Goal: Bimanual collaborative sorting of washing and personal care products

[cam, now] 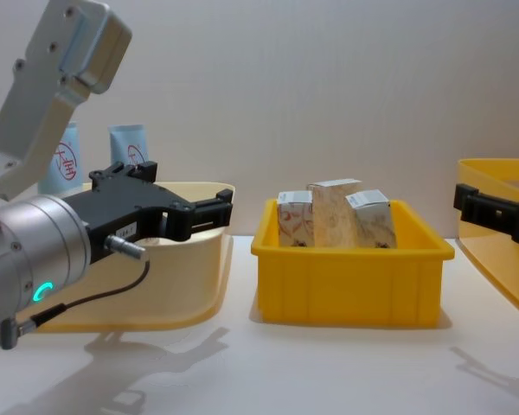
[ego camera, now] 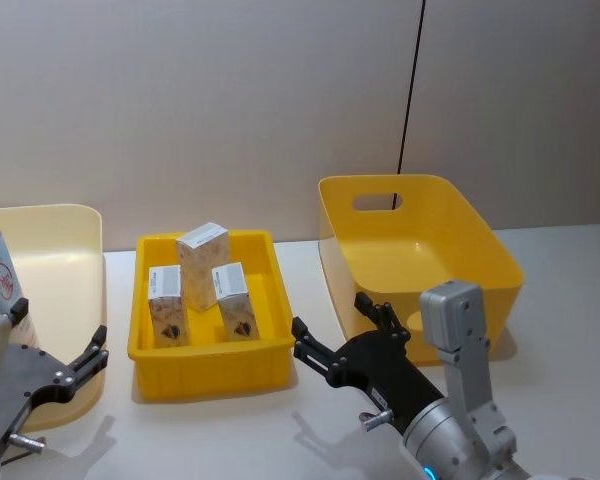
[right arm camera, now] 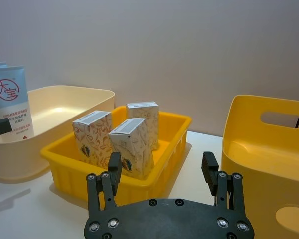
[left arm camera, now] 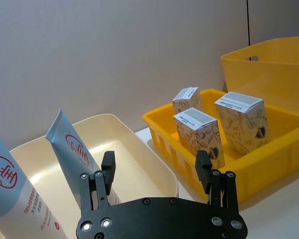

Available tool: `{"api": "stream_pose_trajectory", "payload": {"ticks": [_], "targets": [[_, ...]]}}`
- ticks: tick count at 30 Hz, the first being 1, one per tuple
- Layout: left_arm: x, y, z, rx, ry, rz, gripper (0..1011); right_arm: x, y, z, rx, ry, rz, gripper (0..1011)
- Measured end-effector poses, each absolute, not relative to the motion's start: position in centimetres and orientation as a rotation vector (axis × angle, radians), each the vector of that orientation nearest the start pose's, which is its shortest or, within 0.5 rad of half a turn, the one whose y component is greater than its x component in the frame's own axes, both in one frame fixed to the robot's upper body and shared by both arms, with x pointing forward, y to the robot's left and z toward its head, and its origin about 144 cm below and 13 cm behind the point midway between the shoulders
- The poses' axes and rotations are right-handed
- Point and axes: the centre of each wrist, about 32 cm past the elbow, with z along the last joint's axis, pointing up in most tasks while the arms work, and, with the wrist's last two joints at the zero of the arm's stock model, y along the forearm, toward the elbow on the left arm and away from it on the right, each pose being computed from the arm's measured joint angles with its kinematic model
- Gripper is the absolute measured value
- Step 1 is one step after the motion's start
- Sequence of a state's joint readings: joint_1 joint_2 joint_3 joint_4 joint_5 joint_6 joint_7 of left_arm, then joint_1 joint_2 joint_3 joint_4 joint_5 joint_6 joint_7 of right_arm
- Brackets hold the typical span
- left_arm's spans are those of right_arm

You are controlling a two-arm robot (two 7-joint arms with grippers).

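1. Closest in, on the left: left gripper (left arm camera: 156,163), a matte black plate with bolted fingers. Jaws spread wide and empty, poised over the front rim of the cream bin (ego camera: 60,240).
2. Closest in, on the right: right gripper (right arm camera: 162,162), of the same black bolted build. Jaws likewise wide apart with nothing between them, low over the matte white table (ego camera: 230,430), in front of the gap between the two yellow containers.
3. Mid-table: shallow yellow tray (ego camera: 210,370), rectangular hard plastic with ribbed side walls and a thick rim.
4. Inside that tray: three upright cardboard boxes, beige with a swirled print and white tops. Left carton (ego camera: 168,305) and right carton (ego camera: 234,300) side by side in front; rear carton (ego camera: 202,262) behind them, turned at an angle.
5. In the cream bin, smooth and round-cornered: left tube (cam: 67,164) and right tube (cam: 128,143), soft light-blue squeeze tubes on end, flat crimped ends up, with a red round logo and red text.
6. To the right: deep yellow bin (ego camera: 430,250), glossy, with tapering walls, rounded corners and an oval handle slot in the far wall.
7. Farthest: plain grey-beige wall (ego camera: 180,100), flat panels with one dark vertical seam.
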State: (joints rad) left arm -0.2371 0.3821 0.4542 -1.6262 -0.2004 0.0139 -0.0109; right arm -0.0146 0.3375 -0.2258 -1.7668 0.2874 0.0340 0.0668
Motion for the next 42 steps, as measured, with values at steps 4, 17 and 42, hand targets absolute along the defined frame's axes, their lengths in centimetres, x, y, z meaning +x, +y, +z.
{"api": "stream_pose_trajectory", "payload": {"ticks": [4, 17, 42], "targets": [[49.2, 19.84, 120.44, 0.061, -0.268, 1.124, 1000, 44.33, -23.71, 118.87, 0.026, -0.075, -1.23, 1001], [49.2, 19.84, 120.44, 0.061, -0.268, 1.124, 1000, 44.33, -23.71, 118.88, 0.026, -0.075, -1.229, 1001], [49.2, 19.84, 120.44, 0.061, -0.268, 1.124, 1000, 44.33, -23.71, 118.87, 0.026, -0.075, -1.229, 1001]]}}
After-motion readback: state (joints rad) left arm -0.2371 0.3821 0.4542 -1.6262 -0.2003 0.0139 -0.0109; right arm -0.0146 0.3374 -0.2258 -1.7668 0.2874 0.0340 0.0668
